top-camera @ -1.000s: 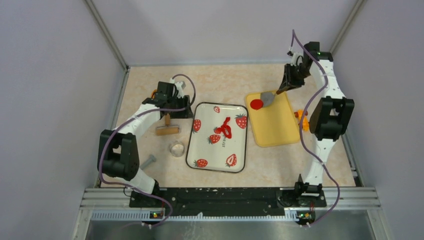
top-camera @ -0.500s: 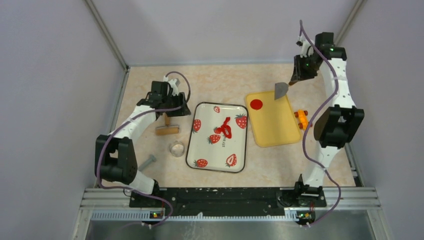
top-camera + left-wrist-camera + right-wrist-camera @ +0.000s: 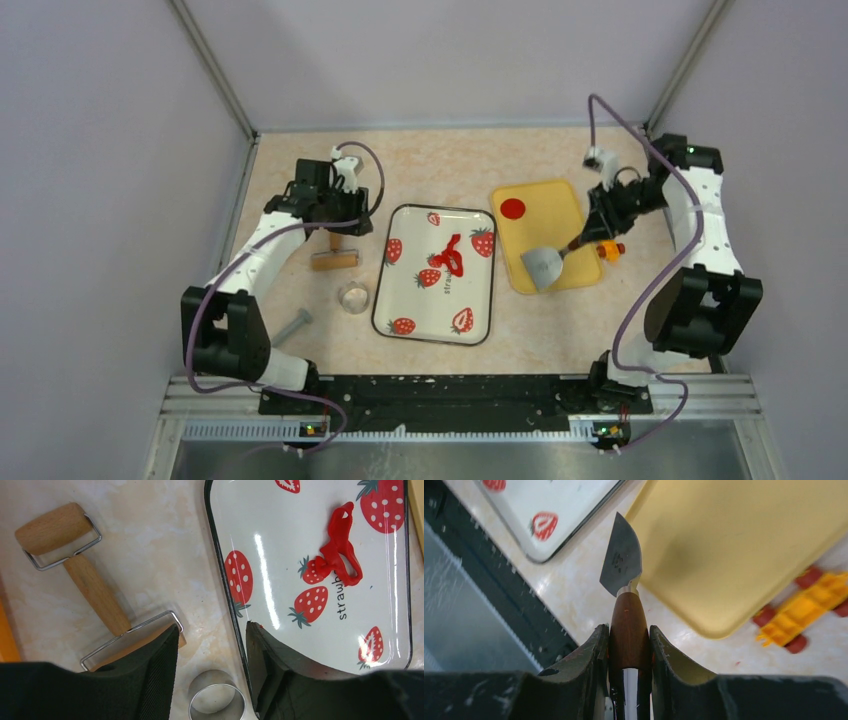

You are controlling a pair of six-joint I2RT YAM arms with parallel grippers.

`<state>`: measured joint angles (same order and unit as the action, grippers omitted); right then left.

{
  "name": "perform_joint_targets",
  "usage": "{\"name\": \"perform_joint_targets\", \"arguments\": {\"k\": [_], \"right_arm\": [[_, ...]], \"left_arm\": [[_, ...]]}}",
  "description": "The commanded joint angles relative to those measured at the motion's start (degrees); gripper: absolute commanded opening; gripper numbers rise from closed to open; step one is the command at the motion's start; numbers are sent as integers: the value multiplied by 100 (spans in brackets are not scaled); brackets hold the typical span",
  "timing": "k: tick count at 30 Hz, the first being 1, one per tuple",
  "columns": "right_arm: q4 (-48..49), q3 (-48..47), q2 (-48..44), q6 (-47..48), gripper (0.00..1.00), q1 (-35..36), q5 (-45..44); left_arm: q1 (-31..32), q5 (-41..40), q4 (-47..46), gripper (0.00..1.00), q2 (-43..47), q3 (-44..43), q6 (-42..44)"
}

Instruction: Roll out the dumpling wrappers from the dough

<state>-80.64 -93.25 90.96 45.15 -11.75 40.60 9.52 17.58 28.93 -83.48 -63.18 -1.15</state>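
Observation:
A ragged red scrap of dough [image 3: 450, 257] [image 3: 342, 545] lies in the middle of the strawberry-print tray [image 3: 410, 300] [image 3: 300, 510]. One round red dumpling wrapper [image 3: 513, 208] rests at the far left corner of the yellow tray [image 3: 560, 205] [image 3: 734, 540]. My right gripper [image 3: 598, 228] [image 3: 629, 630] is shut on the wooden handle of a metal scraper [image 3: 543, 266] [image 3: 621, 555], whose blade hangs over the yellow tray's near left corner. My left gripper [image 3: 338, 222] [image 3: 212, 630] stands open and empty above the table, between the wooden roller [image 3: 335, 258] [image 3: 85, 575] and the strawberry tray's edge.
A metal ring cutter [image 3: 353, 297] [image 3: 217, 700] sits left of the strawberry tray, just below my left fingers. A grey bolt-like piece [image 3: 295, 323] lies nearer the left base. An orange toy [image 3: 608, 248] [image 3: 809, 605] sits at the yellow tray's right edge.
My right arm swung with the scraper from the far end of the yellow tray, away from the wrapper, to its near left corner. My left arm drew back a little.

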Motion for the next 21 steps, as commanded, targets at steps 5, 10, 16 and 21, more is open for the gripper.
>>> {"name": "perform_joint_targets", "arguments": {"k": [5, 10, 16, 21], "right_arm": [[-558, 1981, -953, 1731, 0, 283, -7], [-386, 2689, -898, 1778, 0, 305, -73], [829, 3354, -1053, 974, 1, 296, -199], [1307, 3457, -1174, 489, 28, 296, -233]], "left_arm": [[-54, -191, 357, 56, 409, -240, 601], [-90, 61, 293, 56, 370, -178, 570], [-91, 134, 347, 56, 328, -271, 669], [-99, 159, 480, 56, 393, -348, 832]]}}
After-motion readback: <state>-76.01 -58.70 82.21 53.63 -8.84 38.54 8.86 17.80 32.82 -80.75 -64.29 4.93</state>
